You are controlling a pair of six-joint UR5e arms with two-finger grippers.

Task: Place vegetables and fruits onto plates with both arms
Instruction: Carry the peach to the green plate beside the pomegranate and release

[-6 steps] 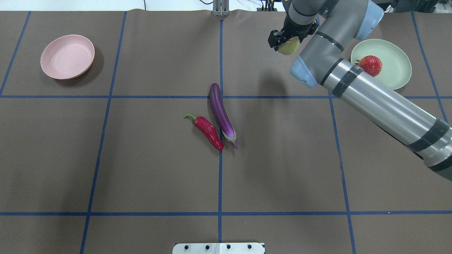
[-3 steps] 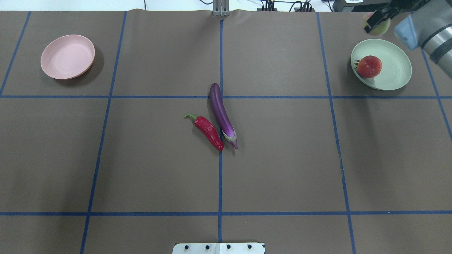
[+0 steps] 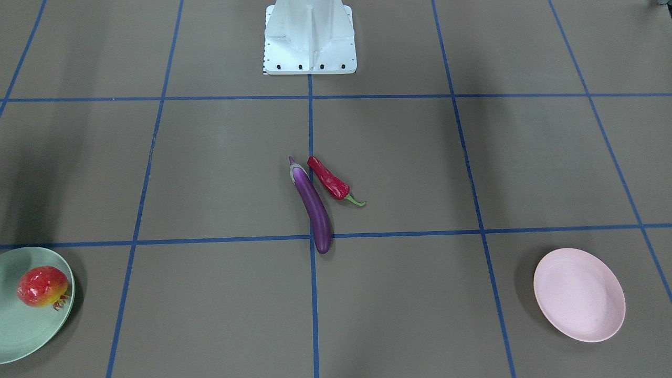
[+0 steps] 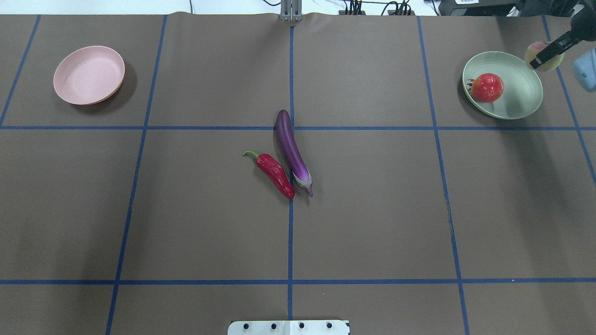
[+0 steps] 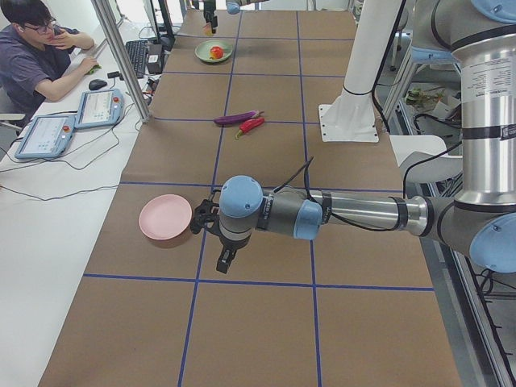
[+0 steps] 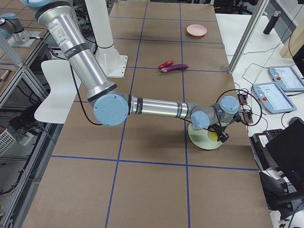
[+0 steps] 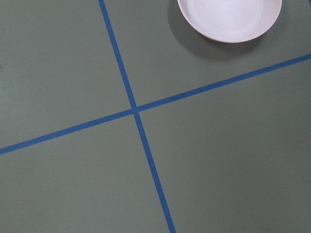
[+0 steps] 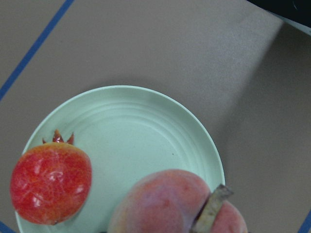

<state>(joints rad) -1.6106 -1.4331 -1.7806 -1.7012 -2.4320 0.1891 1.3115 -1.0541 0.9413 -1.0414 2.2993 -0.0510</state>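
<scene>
My right gripper (image 4: 545, 55) is shut on the pale pink-green peach (image 4: 535, 49) and holds it above the far right rim of the mint green plate (image 4: 524, 100). The right wrist view shows the peach (image 8: 165, 204), the plate (image 8: 136, 131) below it and the pomegranate (image 8: 51, 182) lying on the plate's left side. The purple eggplant (image 4: 292, 149) and the red chili (image 4: 275, 174) lie side by side at the table's middle. The pink plate (image 4: 88, 74) is bare at the far left. My left gripper (image 5: 223, 260) hovers next to the pink plate; it is empty, but I cannot tell whether it is open or shut.
The white base block (image 3: 310, 37) stands at the robot's edge of the table. Blue tape lines cross the brown mat. An operator (image 5: 36, 48) sits at a side desk with tablets and cables, beyond the table's far edge.
My right arm has swung from the table's far middle to the right with the peach, which now hangs over the green plate's right rim. The vegetables and plates have not moved.
</scene>
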